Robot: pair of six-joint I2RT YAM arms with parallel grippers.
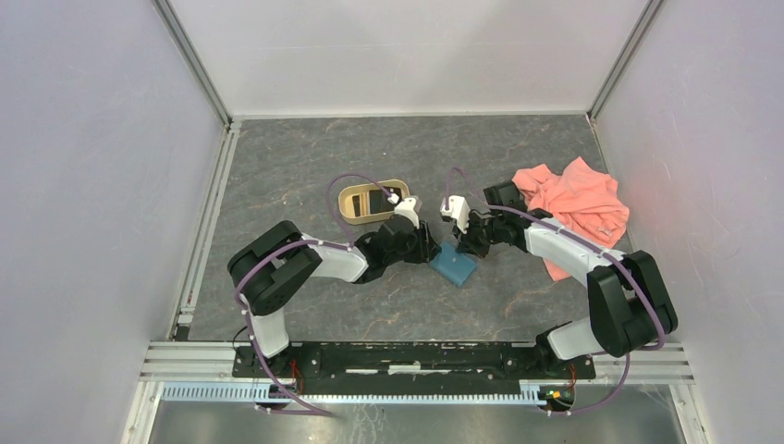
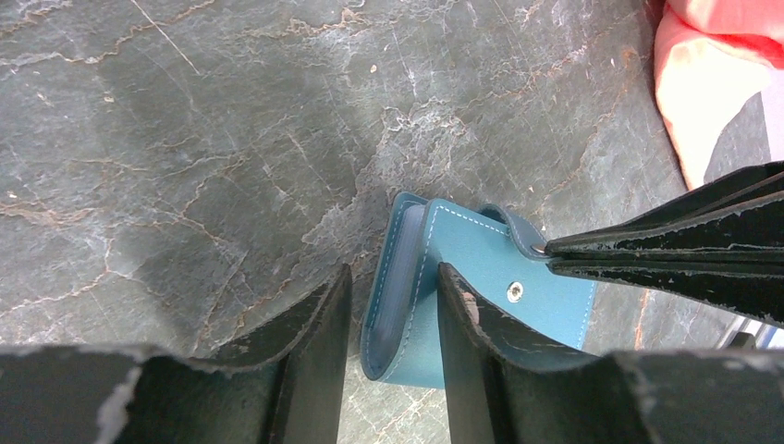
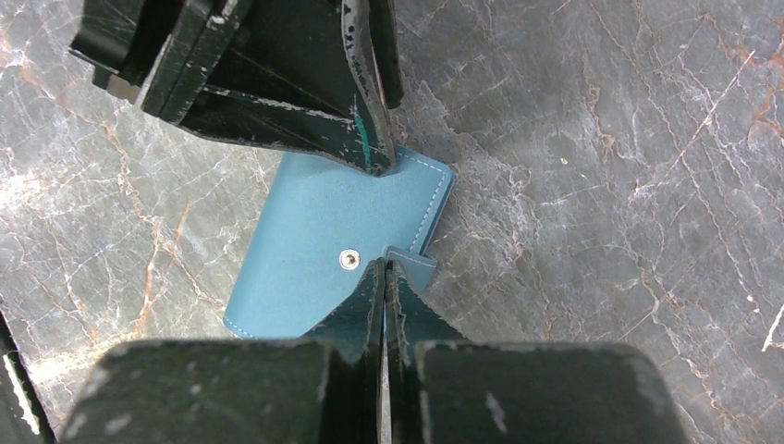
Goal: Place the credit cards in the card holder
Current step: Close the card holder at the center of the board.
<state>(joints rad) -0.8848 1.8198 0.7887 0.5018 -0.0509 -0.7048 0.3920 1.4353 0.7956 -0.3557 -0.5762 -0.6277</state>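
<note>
Grey marbled table point(image 1: 305, 157) between plain white walls point(image 1: 92, 185)

A tan oval tray point(image 1: 343, 205) sits on the grey, marble-veined table point(image 1: 296, 153), left of centre. A salmon-pink cloth point(image 1: 581, 205) lies crumpled near the right wall, well apart from the tray. A black bar point(image 1: 416, 356) and aluminium rails run along the table's near edge.

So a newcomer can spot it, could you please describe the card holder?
On the grey marbled table, look near the middle. The card holder lies there, its strap pinched by the right hand. It is the only teal-blue thing: a small stitched rectangle with a metal snap, unlike the tan oval tray farther back and the pink cloth to the right.
</note>
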